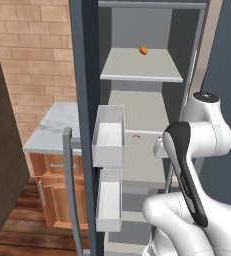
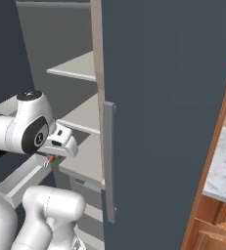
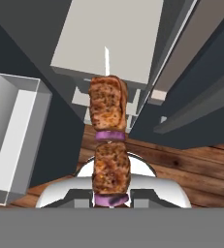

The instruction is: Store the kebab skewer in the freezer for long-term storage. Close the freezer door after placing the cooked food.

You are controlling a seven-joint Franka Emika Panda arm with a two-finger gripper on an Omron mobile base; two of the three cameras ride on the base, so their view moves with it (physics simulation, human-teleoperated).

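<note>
The kebab skewer (image 3: 108, 131), a thin stick with browned meat chunks and purple rings, stands up between my gripper (image 3: 109, 199) jaws, which are shut on its lower end. In the right base view the gripper (image 2: 48, 159) hangs under the white hand with a bit of the skewer (image 2: 50, 157) showing, just in front of the freezer's (image 1: 142, 112) middle shelf (image 2: 87, 158). The freezer door (image 1: 82, 100) stands wide open at the left, its silver handle (image 1: 72, 190) towards me.
A small round orange food (image 1: 143, 50) lies on the upper shelf (image 1: 142, 67). Two white door bins (image 1: 108, 136) (image 1: 109, 200) jut from the open door. The other grey door (image 2: 158, 112) is closed at the right. A marble counter (image 1: 52, 127) over wooden cabinets stands at the left.
</note>
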